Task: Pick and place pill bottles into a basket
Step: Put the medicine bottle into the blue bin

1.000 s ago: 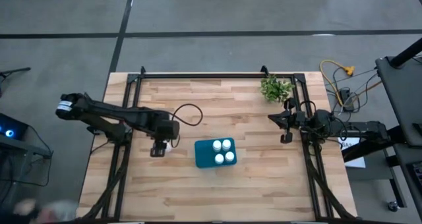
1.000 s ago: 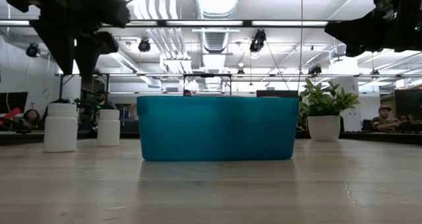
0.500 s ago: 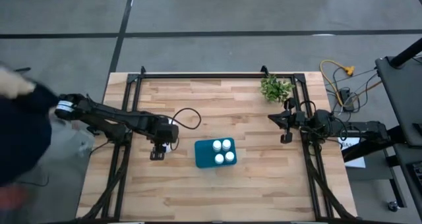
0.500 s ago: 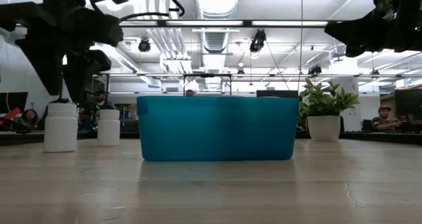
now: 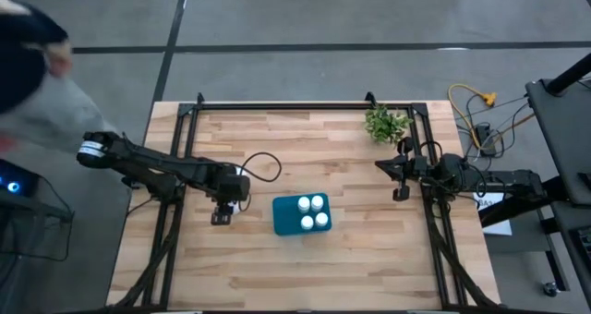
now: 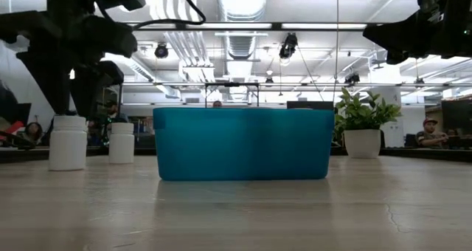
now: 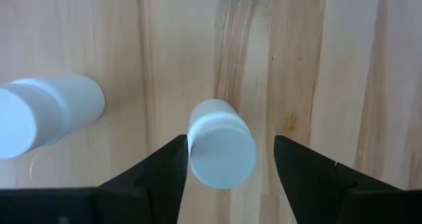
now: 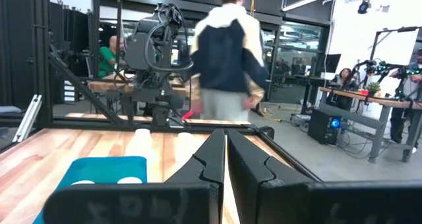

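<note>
The left gripper point(image 7: 227, 155) hangs open directly above one pill bottle point(image 7: 221, 143), a finger on either side of its cap without touching. A second bottle point(image 7: 46, 115) stands just beside it. Both are left of the basket point(image 5: 301, 214), which holds four bottles point(image 5: 312, 212). The right gripper point(image 8: 225, 159) waits closed, well to the basket's right, below a plant point(image 5: 386, 123). A person point(image 8: 227, 53) walks beyond the table.

no readable text, bottles and basket blank (paper label illegible)
</note>
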